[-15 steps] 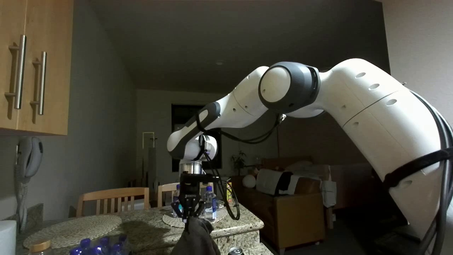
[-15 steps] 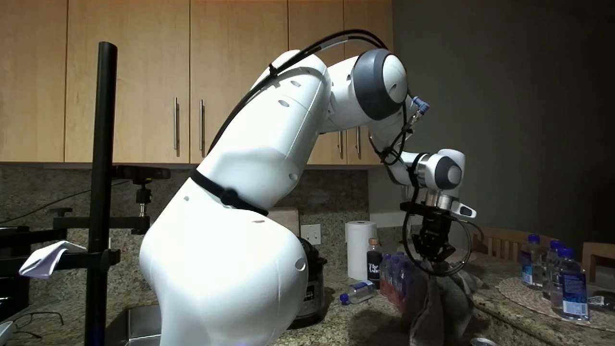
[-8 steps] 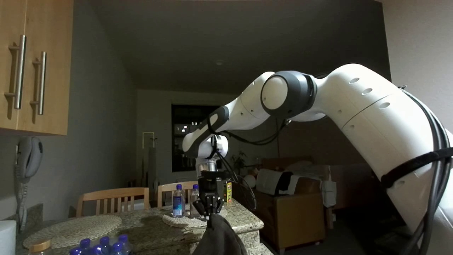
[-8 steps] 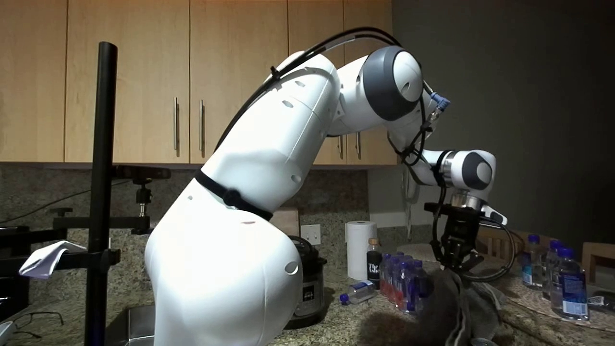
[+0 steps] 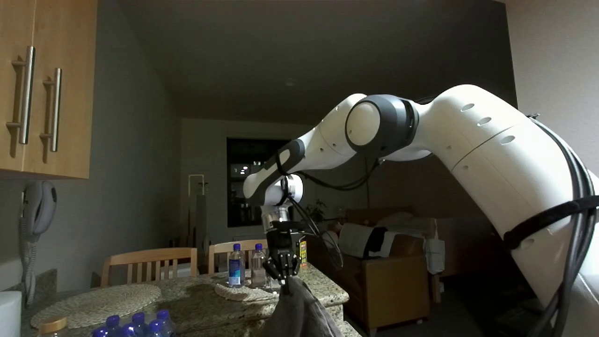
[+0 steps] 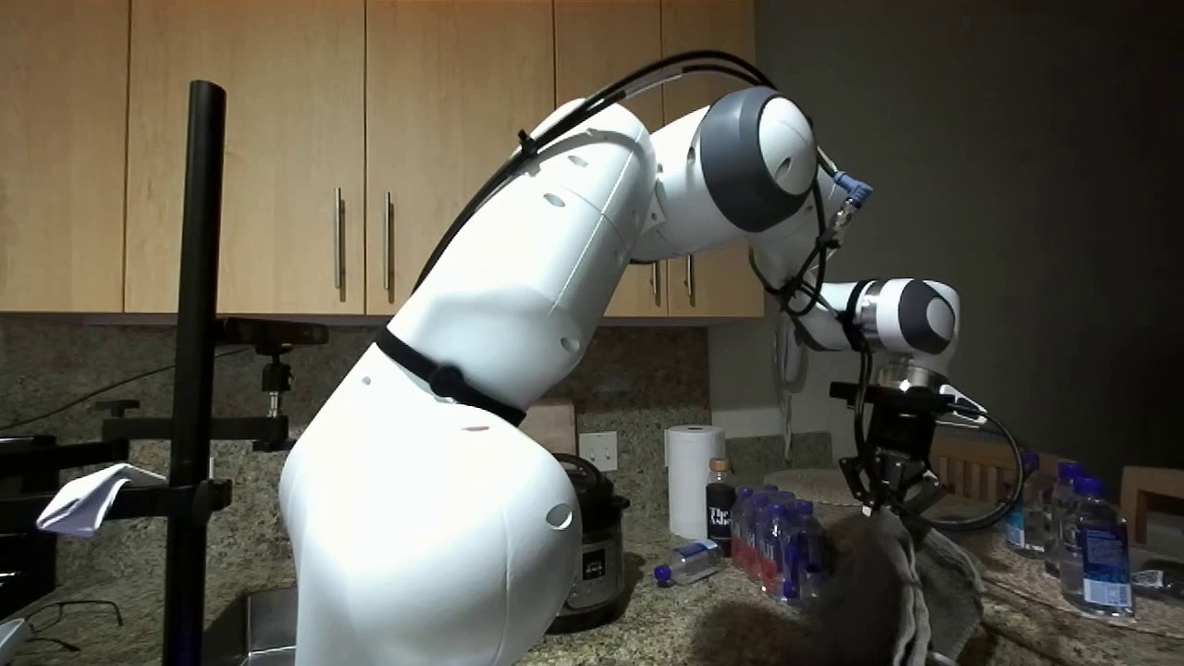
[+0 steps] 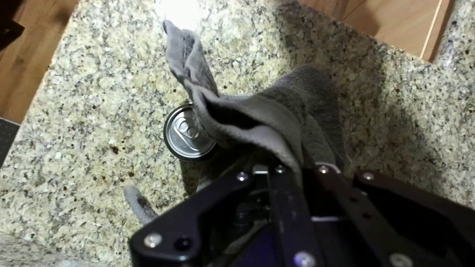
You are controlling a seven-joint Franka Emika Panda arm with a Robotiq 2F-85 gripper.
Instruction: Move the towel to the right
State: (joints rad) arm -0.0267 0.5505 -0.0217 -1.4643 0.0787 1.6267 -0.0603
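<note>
The black two-fingered tool grips the peak of the plush grey cloth towel, which hangs over the speckled granite countertop beside a round, silver-topped can. The towel should be light, limp and hard to damage, best held by a thick gathered fold.

In both exterior views the bottom edge crops the towel, so I can't see its lower end there. In the wrist view its folds cover part of the can, and my gripper hides the pinched part and runs off the bottom. In an exterior view my arm blocks part of the pressure cooker, its panel too small to read. In an exterior view, the paper roll is cut off at left.
</note>
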